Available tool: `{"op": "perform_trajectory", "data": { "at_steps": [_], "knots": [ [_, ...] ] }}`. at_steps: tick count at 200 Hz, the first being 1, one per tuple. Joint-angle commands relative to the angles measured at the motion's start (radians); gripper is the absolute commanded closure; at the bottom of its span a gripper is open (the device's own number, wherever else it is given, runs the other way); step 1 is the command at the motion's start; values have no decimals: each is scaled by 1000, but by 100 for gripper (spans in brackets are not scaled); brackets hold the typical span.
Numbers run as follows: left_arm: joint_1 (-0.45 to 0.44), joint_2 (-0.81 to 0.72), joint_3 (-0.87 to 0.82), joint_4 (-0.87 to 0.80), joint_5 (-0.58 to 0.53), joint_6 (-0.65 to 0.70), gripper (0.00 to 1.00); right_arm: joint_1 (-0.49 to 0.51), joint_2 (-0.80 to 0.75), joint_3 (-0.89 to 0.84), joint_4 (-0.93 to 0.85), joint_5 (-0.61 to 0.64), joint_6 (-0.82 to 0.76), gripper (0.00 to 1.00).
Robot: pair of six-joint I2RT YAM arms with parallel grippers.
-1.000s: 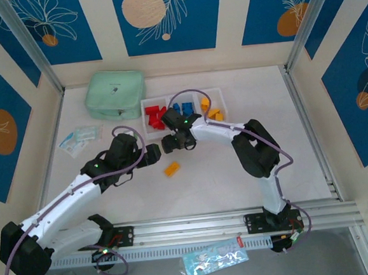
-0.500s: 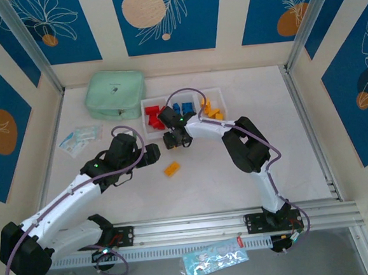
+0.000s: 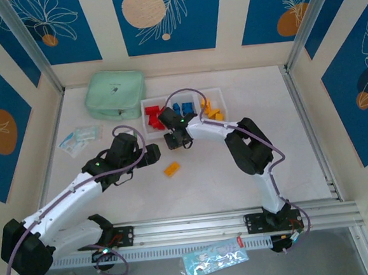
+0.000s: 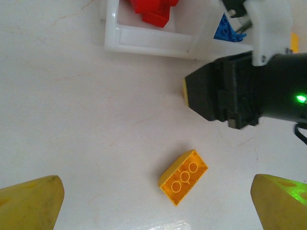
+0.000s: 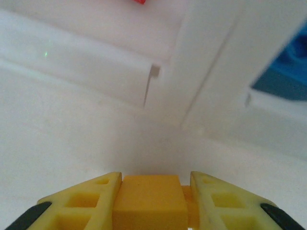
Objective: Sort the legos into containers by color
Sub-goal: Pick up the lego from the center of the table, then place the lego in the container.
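Note:
The three joined white containers stand at the back; the left one holds red legos, the middle one blue legos, the right one yellow-orange legos. Just in front of them my right gripper is shut on a small yellow-orange lego, low over the table before the container wall. An oblong yellow-orange lego lies studs-down on the table. My left gripper hangs open above it, its fingertips wide apart.
A mint-green pouch lies at the back left, with a clear plastic packet in front of it. The right arm's black wrist sits close to the left gripper. Another packet lies beyond the metal rail.
My right gripper has moved back toward the containers and closed on the small yellow-orange lego. The left arm has barely moved and stays open.

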Motion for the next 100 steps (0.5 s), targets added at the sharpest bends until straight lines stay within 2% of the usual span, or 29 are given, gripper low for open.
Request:
{"op": "perform_trajectory", "data": {
  "at_steps": [1,29,59,100],
  "knots": [
    [12,9,32,-10,35,3,1,3,-121,-56,-2,-23,-3,72],
    [11,20,40,21,72,6,1,-25,-229,-131,-6,-33,-6,71],
    [7,65,56,76,119,3,1,-109,-329,-174,-20,-58,-11,72],
    [-18,168,116,118,143,3,1,-252,-343,-129,-29,-84,-40,71]
  ]
}}
